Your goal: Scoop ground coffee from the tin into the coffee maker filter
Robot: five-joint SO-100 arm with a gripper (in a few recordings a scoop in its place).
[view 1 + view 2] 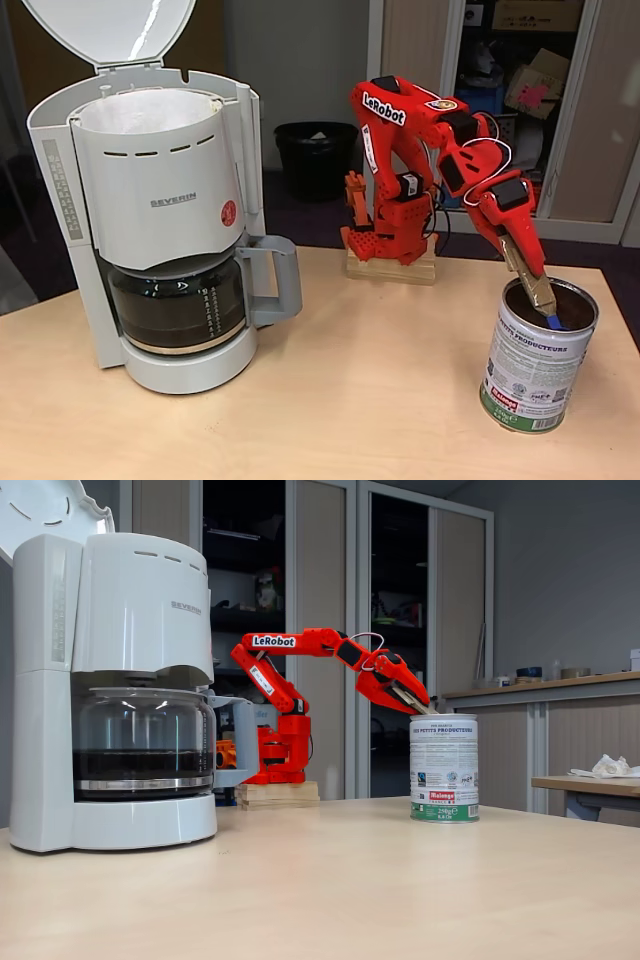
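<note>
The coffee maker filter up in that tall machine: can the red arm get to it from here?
Probably yes. The lid is up, leaving the coffee maker filter open from above. The tool is down in the tin, so it must lift high first.

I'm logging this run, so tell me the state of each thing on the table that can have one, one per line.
coffee maker: lid flipped up, basket open.
coffee maker filter: white paper seated in the basket; contents not visible.
carafe: on its plate, dark liquid low inside.
tin: upright, open, no lid.
gripper: tip down inside the tin's mouth; jaws closed on the tool.
</note>
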